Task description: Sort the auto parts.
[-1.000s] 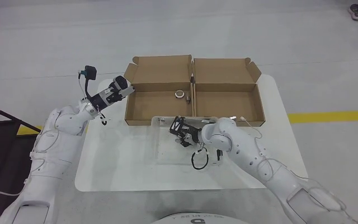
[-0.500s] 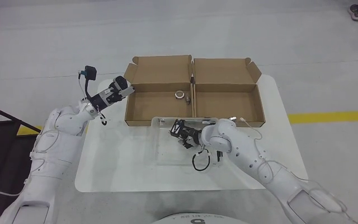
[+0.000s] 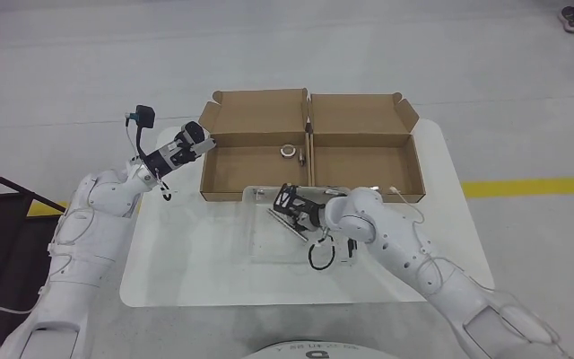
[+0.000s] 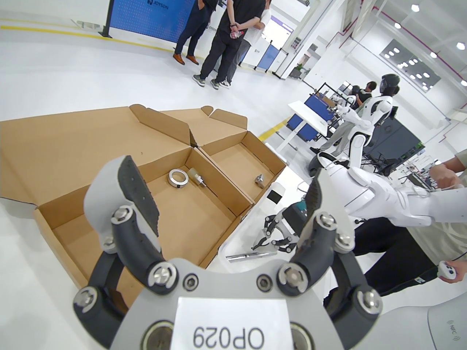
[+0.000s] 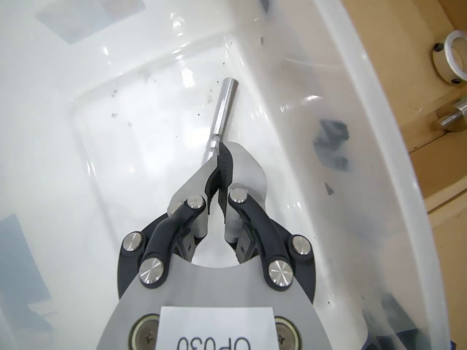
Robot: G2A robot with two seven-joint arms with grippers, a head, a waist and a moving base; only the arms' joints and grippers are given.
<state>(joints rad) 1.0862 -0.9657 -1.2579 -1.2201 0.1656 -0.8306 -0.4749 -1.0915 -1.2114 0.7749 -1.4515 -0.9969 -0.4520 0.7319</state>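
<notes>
Slim silver metal rod (image 5: 224, 111): not held by right gripper (image 5: 219, 158), jaws closed above it, inside clear plastic tray (image 5: 346, 111). The gripper has barely moved, so transfer has apparently not begun. Left gripper (image 4: 220, 180): jaws spread, empty.

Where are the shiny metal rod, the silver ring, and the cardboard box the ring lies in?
metal rod (image 5: 224, 109): right wrist view, middle of its shaft.
silver ring (image 4: 176, 184): left wrist view, near side of its band.
cardboard box (image 3: 242, 170): top view, bare floor beside the ring.
</notes>
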